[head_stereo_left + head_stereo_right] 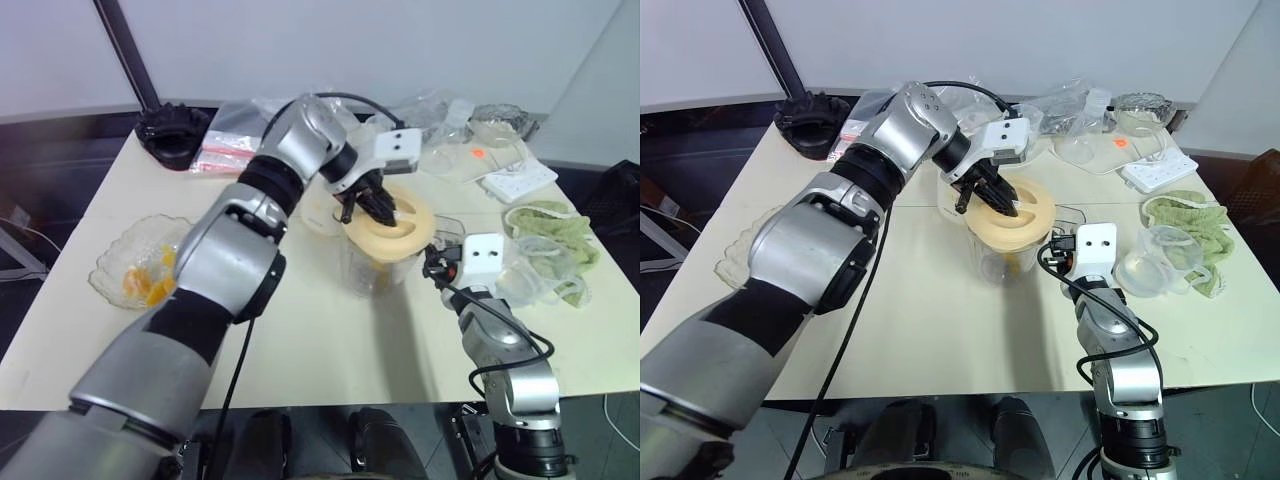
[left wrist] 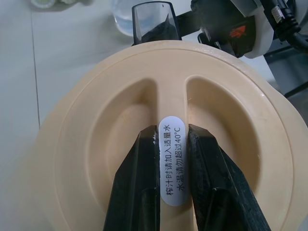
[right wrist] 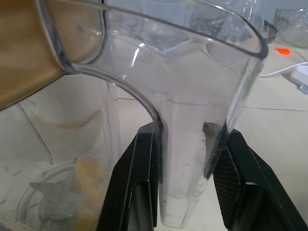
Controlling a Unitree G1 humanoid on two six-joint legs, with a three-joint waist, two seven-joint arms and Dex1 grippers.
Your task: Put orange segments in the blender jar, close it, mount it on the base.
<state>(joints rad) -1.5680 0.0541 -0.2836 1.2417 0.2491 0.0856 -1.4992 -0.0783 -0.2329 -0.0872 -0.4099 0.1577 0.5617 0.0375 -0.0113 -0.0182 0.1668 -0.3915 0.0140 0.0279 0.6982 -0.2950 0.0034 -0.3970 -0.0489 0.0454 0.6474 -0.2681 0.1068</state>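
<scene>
The blender jar (image 1: 378, 262) stands near the middle of the bench (image 1: 330, 340), its mouth covered by the cream lid (image 1: 388, 230), so most of its clear wall is hard to make out from above. The left gripper (image 2: 173, 139) reaches down onto the lid, its fingers (image 2: 137, 183) pinching the raised ridge that bears a white label. The right gripper (image 3: 190, 144) comes in level from the side, its fingers (image 3: 134, 178) set on either side of the jar's handle (image 3: 187, 159) and touching it. Through the wall, a few orange segments (image 3: 89, 185) lie blurred beside the blade at the bottom. More segments sit in a glass bowl (image 1: 140, 262) partly hidden behind the left arm. The base cannot be picked out.
</scene>
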